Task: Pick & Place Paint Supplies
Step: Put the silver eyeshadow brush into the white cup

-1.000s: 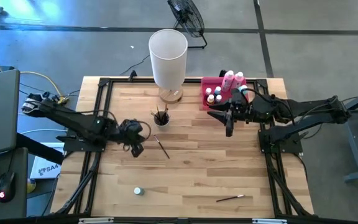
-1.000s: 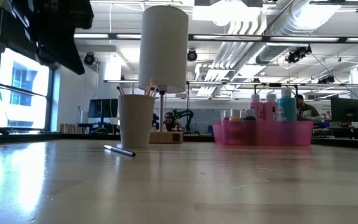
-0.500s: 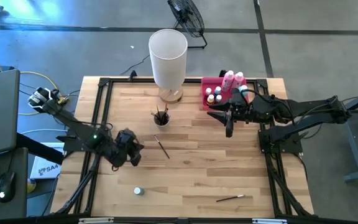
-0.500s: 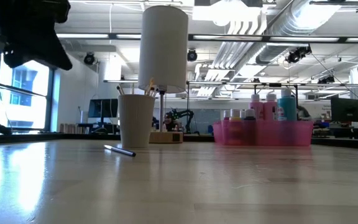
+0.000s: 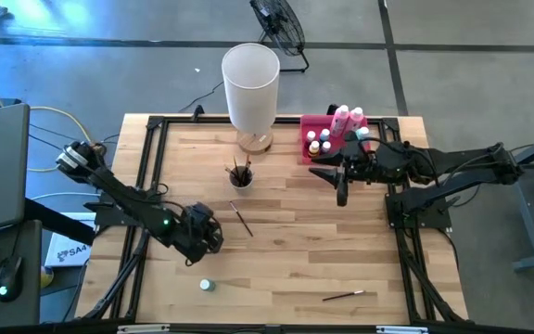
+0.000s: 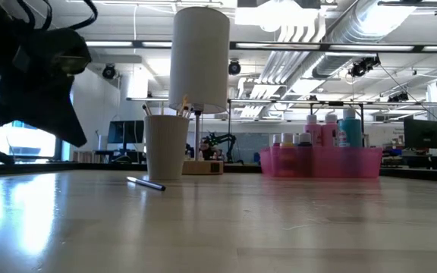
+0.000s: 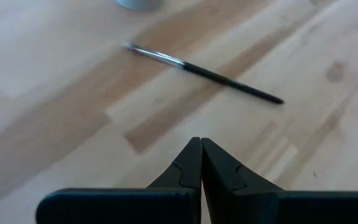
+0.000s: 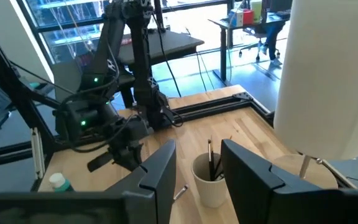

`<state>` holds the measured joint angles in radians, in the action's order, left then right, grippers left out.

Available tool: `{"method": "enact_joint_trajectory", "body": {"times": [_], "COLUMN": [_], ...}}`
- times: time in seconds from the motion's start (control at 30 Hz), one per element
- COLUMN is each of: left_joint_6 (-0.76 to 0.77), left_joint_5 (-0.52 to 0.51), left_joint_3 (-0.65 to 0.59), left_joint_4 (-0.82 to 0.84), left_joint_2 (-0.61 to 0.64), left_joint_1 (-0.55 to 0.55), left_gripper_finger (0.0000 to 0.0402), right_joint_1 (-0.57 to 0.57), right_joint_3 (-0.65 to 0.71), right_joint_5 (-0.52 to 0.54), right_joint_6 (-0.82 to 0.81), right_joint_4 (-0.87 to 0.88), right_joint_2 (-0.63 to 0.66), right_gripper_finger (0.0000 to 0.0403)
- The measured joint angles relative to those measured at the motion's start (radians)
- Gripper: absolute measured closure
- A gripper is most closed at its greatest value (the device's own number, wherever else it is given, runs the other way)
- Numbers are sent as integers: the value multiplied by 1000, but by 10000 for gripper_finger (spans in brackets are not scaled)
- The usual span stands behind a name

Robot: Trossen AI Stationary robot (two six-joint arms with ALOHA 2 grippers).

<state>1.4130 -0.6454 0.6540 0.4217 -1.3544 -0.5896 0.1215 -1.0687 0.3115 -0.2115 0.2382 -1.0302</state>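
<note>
A thin dark-handled paintbrush (image 5: pixel 241 219) lies flat on the wooden table, left of centre; the left wrist view shows this paintbrush (image 7: pixel 204 71) just ahead of my fingertips. My left gripper (image 5: pixel 211 239) hovers shut and slanting down a little nearer and to the left of it, touching nothing. A second brush (image 5: pixel 344 296) and a tiny bottle (image 5: pixel 207 285) lie near the front edge. A white cup (image 5: pixel 240 174) holds several brushes. Paint bottles stand in the pink tray (image 5: pixel 315 123) at the back right. My right gripper (image 5: pixel 330 182) hangs open and empty beside the tray.
A tall white cylinder (image 5: pixel 250 83) stands on a wooden base behind the cup, at the back centre. A black metal frame (image 5: pixel 156 125) runs along the table's sides. In the low view the left arm (image 6: pixel 36 76) hangs at the left, with the cup (image 6: pixel 165 145) and tray (image 6: pixel 321 161) farther back.
My left gripper has sunk and gone toward the table's near edge, and its wrist has rolled. It stayed shut. The brush on the table has not moved. My right arm has kept still.
</note>
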Motion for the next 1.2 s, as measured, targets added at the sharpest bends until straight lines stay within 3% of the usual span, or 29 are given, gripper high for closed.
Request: {"method": "enact_joint_trajectory", "body": {"times": [0.3, 0.4, 0.57, 0.97, 1.2], "left_joint_6": [-105, -107, -100, -201, -239], "left_joint_5": [55, 116, 121, 239, 238], "left_joint_3": [1, 0, 1, 4, 4], "left_joint_4": [-213, -233, -286, -416, -433], "left_joint_2": [-90, -114, -181, -268, -285], "left_joint_1": [0, 0, 3, 114, 176], "left_gripper_finger": [401, 401, 401, 401, 401], "right_joint_1": [1, 1, 1, 1, 1], "right_joint_3": [0, 0, 0, 0, 0], "right_joint_5": [-46, -82, -78, -77, -77], "right_joint_6": [-8, -29, -31, -31, -31], "right_joint_4": [21, 24, 28, 21, 20], "right_joint_2": [-4, -4, -4, -4, -4], "right_gripper_finger": [282, 282, 282, 282, 282]}}
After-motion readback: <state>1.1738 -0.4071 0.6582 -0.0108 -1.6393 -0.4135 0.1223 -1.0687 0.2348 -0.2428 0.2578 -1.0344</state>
